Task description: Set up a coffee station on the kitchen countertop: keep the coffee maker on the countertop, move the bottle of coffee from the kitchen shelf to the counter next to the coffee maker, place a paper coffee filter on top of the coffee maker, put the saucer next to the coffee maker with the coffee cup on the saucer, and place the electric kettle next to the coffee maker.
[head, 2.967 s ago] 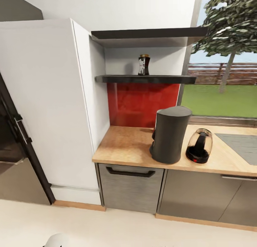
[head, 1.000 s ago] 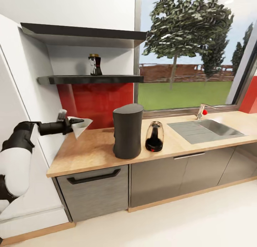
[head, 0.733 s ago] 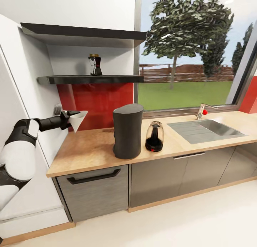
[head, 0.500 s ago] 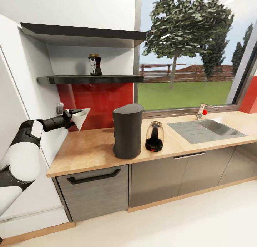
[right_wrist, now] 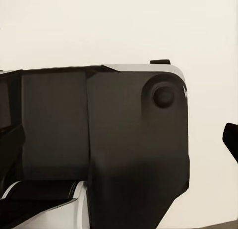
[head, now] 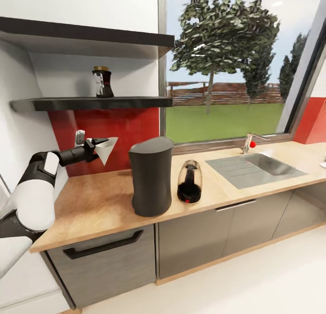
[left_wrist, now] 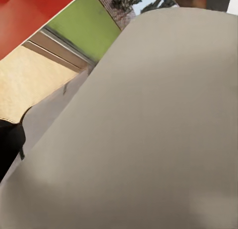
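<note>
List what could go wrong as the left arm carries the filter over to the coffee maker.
1. The paper coffee filter is pinched only at its edge by the left gripper, so it could bend or slip out.
2. The coffee maker has a slanted top; the filter may slide off.
3. The electric kettle stands close beside it and could be knocked.

No readable text, brand, number or sign is showing anywhere. The small dark waisted glass jar with a golden-brown lid [head: 103, 82], standing on the thin glossy black wall shelf [head: 90, 103] above the left claw [head: 97, 145], is wearing a red-and-white label, but its print is rendering too small and blurred to make out any letters.
</note>
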Robot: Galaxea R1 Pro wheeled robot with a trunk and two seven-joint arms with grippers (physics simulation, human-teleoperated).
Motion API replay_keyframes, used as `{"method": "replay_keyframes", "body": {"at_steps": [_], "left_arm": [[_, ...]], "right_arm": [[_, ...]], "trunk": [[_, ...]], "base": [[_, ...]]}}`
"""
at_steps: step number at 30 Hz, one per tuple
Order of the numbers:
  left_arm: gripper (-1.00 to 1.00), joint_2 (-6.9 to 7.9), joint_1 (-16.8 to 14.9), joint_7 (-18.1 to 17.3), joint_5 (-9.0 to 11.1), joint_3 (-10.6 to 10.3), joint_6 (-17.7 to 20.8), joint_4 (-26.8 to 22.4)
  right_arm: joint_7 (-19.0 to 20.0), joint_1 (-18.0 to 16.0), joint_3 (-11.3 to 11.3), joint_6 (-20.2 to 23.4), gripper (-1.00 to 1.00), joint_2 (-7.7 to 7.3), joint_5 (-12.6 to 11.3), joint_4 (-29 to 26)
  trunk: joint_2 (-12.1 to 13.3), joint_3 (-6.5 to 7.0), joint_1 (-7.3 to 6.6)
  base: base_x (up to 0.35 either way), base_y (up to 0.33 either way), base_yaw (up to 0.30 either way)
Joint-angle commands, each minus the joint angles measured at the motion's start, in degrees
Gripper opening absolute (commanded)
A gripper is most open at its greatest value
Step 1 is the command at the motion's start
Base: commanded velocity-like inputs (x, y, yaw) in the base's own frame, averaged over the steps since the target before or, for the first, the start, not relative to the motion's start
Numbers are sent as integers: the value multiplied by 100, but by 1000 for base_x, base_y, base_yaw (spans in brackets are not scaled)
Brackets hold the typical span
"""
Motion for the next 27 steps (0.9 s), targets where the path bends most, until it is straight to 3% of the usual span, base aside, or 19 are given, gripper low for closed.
{"method": "replay_keyframes", "body": {"at_steps": [1, 8, 25, 27], "left_arm": [[-100, -3, -22, -22, -19, 18, 39, 0], [-100, 23, -103, 194, -38, -4, 39, -21], [-100, 4, -54, 183, -3, -3, 15, -17], [-100, -7, -75, 181, 2, -3, -161, -15]], "right_arm": [[7, -3, 1, -22, 100, 1, -36, 6], [6, -3, 12, -30, 100, 1, -36, 6], [7, -3, 12, -30, 100, 1, -36, 8], [6, -3, 12, -30, 100, 1, -36, 10]], "trunk": [[-8, -7, 5], [-8, 38, 5], [-8, 189, 5], [-8, 206, 5]], "base": [[233, 0, -28], [125, 0, -3], [1, 0, 0], [0, 0, 0]]}}
